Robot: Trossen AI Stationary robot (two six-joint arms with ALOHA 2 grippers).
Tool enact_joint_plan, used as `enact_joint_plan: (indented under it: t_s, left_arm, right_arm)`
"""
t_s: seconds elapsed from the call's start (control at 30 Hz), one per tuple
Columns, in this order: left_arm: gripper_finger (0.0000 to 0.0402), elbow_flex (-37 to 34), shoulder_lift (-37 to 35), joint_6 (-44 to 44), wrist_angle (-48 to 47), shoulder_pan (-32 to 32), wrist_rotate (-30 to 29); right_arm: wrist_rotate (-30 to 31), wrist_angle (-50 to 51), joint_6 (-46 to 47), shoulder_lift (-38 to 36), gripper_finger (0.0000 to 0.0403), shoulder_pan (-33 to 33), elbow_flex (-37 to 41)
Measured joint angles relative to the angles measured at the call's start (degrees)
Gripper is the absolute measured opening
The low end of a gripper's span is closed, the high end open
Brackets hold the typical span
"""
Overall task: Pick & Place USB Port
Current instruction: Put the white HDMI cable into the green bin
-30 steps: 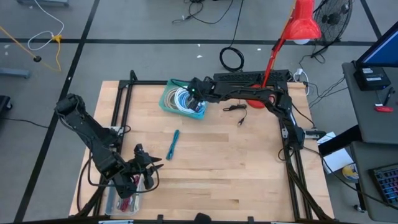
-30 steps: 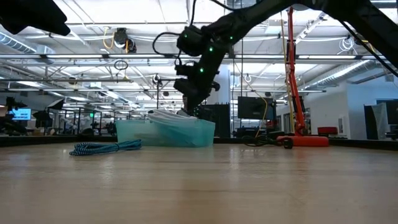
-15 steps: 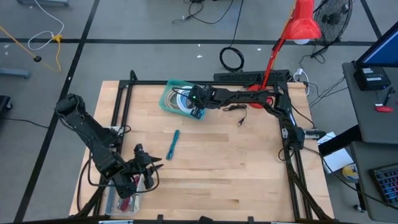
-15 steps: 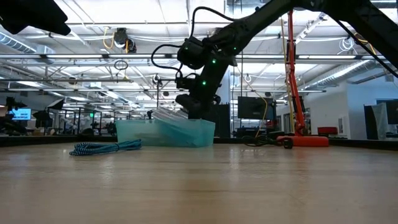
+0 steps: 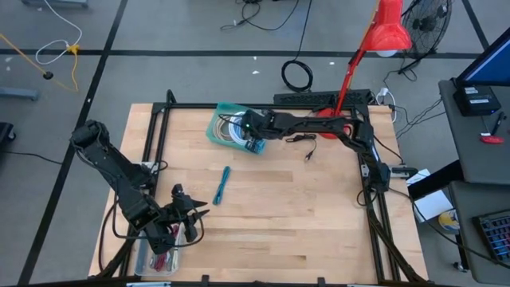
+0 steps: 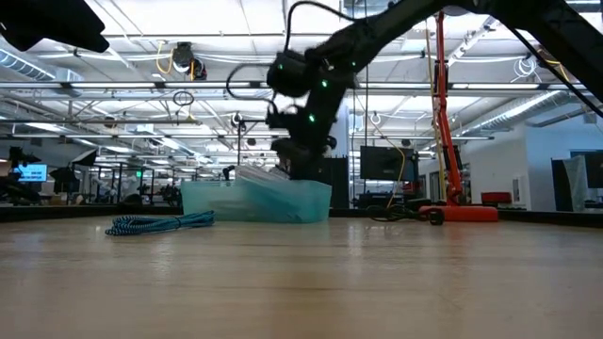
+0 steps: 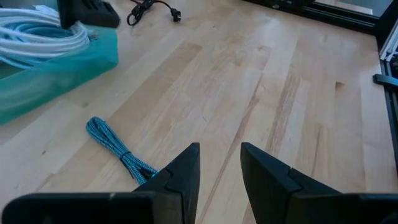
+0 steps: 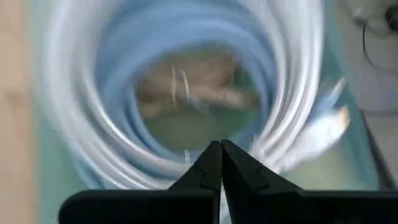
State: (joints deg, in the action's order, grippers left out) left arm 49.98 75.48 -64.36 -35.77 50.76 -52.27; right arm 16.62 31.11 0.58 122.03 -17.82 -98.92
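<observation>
A teal bin (image 5: 225, 112) stands at the table's far middle and holds coiled white and pale blue cables (image 8: 298, 93) with a white plug end (image 8: 326, 124). A USB port as such is out of view. My right gripper (image 8: 221, 149) is shut and points down into the bin over the coil's inner edge; it also shows in the high view as my right gripper (image 5: 253, 135). A blue braided cable (image 5: 221, 185) lies on the wood nearer the middle. My left gripper (image 7: 219, 163) stands open near the table's front left, with nothing between its fingers. My right gripper's shut fingertips (image 8: 214, 155) come slanting from above into the bin, at the inner edge of the cable coil (image 8: 186, 163). Whether they touch a cable I cannot tell, and nothing shows between the fingers.
A small black cable (image 5: 301, 139) lies on the wood right of the bin. A red lamp stand (image 5: 355, 52) and a power strip (image 5: 319, 99) are at the far edge. A clear tray (image 5: 163, 259) sits at the front left. Black frame rails (image 5: 151, 135) run along the table's sides.
My right gripper has come down into the teal bin and a little toward the table's near edge, staying shut. The left arm has kept still.
</observation>
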Motion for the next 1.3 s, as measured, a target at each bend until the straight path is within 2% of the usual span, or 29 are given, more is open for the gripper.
enact_joint_plan:
  t_s: [0.1, 0.27, 0.4, 0.57, 0.7, 0.8, 1.3]
  left_arm:
    - [0.012, 0.0, 0.0, 0.02, -0.01, 0.0, 0.0]
    - [0.012, 0.0, 0.0, 0.0, -0.07, 0.0, 0.02]
    - [0.012, 0.0, 0.0, 0.0, -0.09, 0.0, 0.08]
    - [0.012, 0.0, 0.0, -0.26, -0.09, 0.0, 0.17]
    - [0.012, 0.0, 0.3, -0.42, 0.02, 0.0, 0.58]
    - [0.012, 0.0, 0.39, -0.37, -0.02, 0.0, 0.97]
    - [0.012, 0.0, 1.77, -0.66, 0.1, 0.0, 1.33]
  right_arm:
    - [0.4, -0.21, -0.45, -0.25, 0.0, 0.69, -3.29]
    - [4.6, 1.26, -3.43, -0.28, 0.0, 2.31, -8.22]
    - [7.03, -6.88, -6.75, -0.32, 0.0, 3.58, -8.51]
    - [1.72, -18.97, -7.9, 0.53, 0.0, 3.29, -8.31]
    - [0.21, -24.01, -12.24, 1.93, 0.0, 2.45, -6.46]
    - [-4.8, -26.93, -11.56, 3.0, 0.0, 1.36, -6.01]
    - [-8.06, -25.57, -3.33, 8.8, 0.0, -1.99, -5.81]
